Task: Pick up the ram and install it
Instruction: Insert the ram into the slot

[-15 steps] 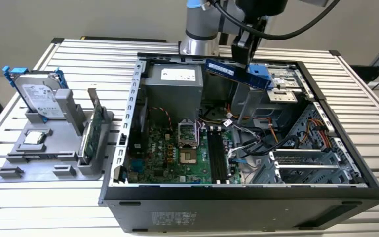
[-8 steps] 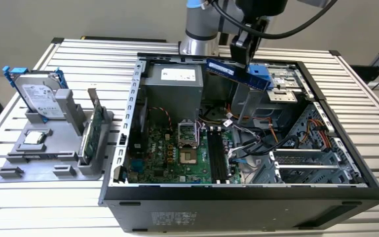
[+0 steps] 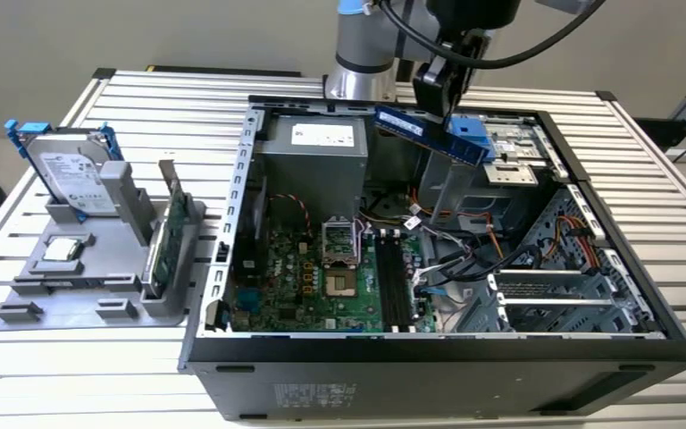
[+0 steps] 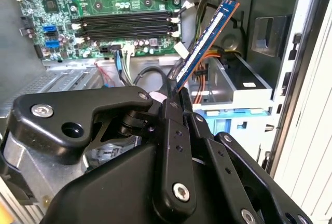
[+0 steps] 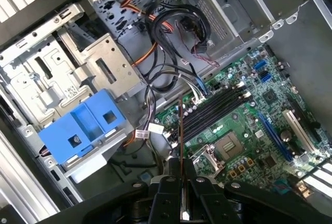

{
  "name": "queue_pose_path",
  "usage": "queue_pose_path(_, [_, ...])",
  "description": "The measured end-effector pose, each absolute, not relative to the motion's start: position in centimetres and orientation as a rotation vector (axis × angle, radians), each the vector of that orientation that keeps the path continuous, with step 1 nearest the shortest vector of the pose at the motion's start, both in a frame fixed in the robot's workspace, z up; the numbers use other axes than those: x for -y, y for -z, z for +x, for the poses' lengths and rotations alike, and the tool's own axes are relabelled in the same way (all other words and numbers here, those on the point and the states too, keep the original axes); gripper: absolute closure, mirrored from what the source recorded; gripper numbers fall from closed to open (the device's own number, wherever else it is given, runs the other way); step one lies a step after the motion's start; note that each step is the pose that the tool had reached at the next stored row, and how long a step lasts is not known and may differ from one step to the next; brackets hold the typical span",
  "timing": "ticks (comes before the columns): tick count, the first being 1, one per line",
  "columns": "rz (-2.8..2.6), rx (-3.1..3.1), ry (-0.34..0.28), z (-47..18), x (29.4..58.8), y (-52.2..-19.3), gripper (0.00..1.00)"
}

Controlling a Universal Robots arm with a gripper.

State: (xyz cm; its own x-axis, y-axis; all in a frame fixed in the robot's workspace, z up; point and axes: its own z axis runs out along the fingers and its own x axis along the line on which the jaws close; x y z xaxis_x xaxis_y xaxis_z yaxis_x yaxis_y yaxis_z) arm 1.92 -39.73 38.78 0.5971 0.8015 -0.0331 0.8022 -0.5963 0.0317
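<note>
One open computer case (image 3: 439,386) lies on its side near the near edge of the bench (image 3: 81,380), with its dark wall turned to us in the exterior view. Inside it we see the green motherboard (image 3: 301,290) flat on the case floor. The long dark memory slots (image 3: 393,284) run from near to far just beside the processor socket (image 3: 337,243).

Toward the exterior view's left edge of the bench stands a grey holder (image 3: 93,299), just beside the case. It carries a green card (image 3: 174,234) upright on its edge. At its far end a silver hard drive (image 3: 75,174) with blue rails leans backward.

Farther, inside the far part of the case, we see the grey power supply (image 3: 313,147) and a blue plastic bracket (image 3: 474,134).

The ram (image 3: 409,123) hangs in the air above this far part, tilted and well apart from the slots. The gripper (image 3: 447,114) is clamped on it from above. In the second wrist view the black fingers (image 4: 171,115) press together near the middle of the blue stick, and one end reaches out free over the orange cables (image 4: 207,71). In the first wrist view we look at it edge-on, as a thin line over the motherboard.

At the far edge of the bench rises the arm (image 3: 361,45).
</note>
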Motion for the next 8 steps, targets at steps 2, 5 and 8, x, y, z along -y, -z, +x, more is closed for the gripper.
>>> queue_pose_path(2, [2.777,-1.375,0.024,1.92,39.72,-38.78,1.0])
queue_pose_path(5, [2.79,-1.348,0.025,1.92,39.73,-38.77,1.0])
queue_pose_path(8, [2.803,-1.322,0.025,1.92,39.73,-38.77,1.0])
